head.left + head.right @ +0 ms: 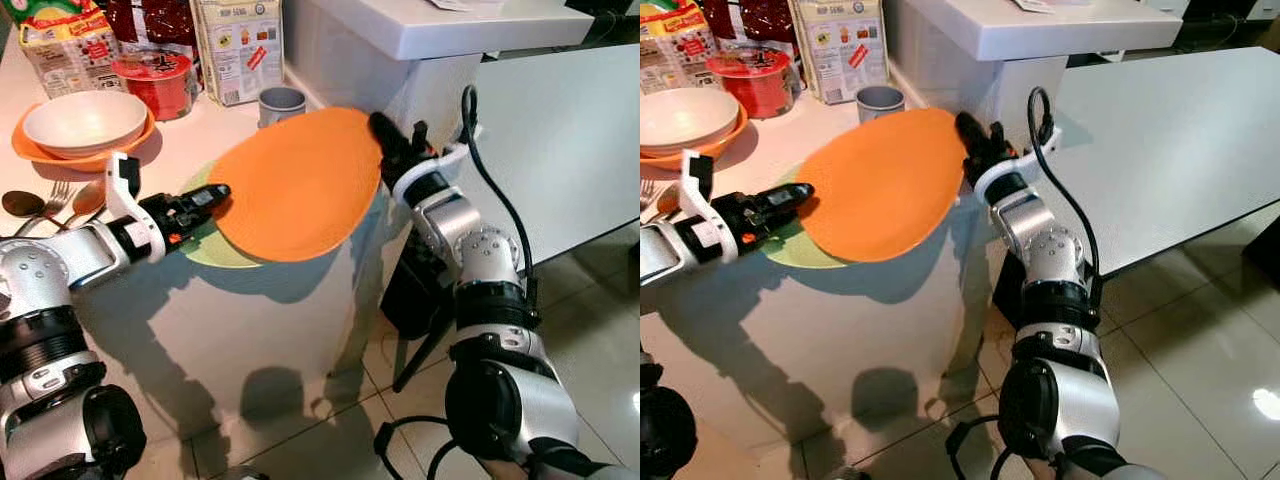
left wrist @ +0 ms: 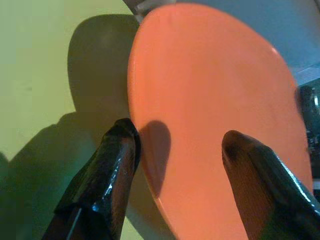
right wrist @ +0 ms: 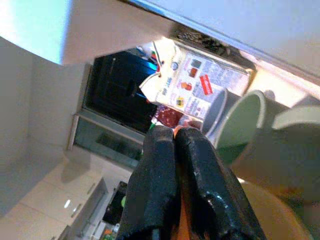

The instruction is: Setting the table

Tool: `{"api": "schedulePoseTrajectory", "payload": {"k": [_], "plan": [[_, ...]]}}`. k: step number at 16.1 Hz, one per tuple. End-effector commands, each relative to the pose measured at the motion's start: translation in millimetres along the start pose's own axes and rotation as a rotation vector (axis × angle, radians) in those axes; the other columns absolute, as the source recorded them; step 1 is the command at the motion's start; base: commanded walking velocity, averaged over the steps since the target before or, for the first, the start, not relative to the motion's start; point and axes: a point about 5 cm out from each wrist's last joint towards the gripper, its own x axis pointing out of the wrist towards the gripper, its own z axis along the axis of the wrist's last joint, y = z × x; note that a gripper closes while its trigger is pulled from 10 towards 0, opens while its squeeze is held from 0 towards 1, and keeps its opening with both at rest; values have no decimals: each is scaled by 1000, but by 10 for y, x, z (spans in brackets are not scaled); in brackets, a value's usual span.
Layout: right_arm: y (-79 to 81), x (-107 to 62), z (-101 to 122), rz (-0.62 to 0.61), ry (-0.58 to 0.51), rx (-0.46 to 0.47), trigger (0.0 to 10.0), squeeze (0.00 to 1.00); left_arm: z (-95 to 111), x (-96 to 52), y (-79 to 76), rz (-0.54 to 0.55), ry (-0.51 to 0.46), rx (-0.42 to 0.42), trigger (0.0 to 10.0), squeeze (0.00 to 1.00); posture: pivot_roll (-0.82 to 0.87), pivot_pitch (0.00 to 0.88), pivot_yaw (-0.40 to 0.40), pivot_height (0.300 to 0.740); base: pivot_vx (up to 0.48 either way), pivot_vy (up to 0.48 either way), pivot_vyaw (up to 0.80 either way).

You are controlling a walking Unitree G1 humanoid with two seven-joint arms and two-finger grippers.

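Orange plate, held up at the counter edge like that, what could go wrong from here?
The orange plate is tilted and partly past the counter edge, pinched only at its rim by the right gripper; a slip could drop it to the floor. The left gripper is open around the opposite rim, so it may not catch it. Swinging the plate back could knock the grey cup just behind it.
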Motion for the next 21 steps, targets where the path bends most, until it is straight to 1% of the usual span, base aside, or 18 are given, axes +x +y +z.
{"api": "schedulePoseTrajectory", "payload": {"k": [1, 6, 12, 15, 17, 19, 20, 21], "plan": [[102, 125, -363, 32, 155, 33, 0, 0, -85, 212, -367, -246, 71, -12, 0, 0, 2, 0, -42, 740, 0, 0, 0], [116, 141, -355, 36, 153, 31, 0, 0, -81, 205, -374, -265, 62, -49, 0, 0, 2, 0, -44, 740, 0, 0, 0], [127, 151, -355, 42, 156, 28, 0, 0, -88, 202, -371, -266, 53, -60, 0, 0, 2, 0, -45, 740, 0, 0, 0], [125, 153, -355, 42, 159, 22, 0, 0, -98, 204, -361, -254, 55, -53, 0, 0, 2, 0, -46, 740, 0, 0, 0], [112, 148, -378, 32, 172, -5, 0, 0, -119, 207, -327, -217, 55, -27, 0, 0, 3, 0, -48, 740, 0, 0, 0], [109, 149, -393, 29, 181, -17, 0, 0, -127, 208, -324, -215, 54, -29, 0, 0, 4, 0, -51, 740, 0, 0, 0], [107, 151, -401, 24, 188, -32, 2784, 0, -130, 204, -326, -216, 55, -28, 0, 0, 4, 0, -52, 740, 0, 0, 0], [100, 152, -413, 14, 197, -55, 9412, 0, -129, 197, -325, -217, 54, -27, 0, 0, 4, 0, -52, 740, 0, 0, 0]]}}
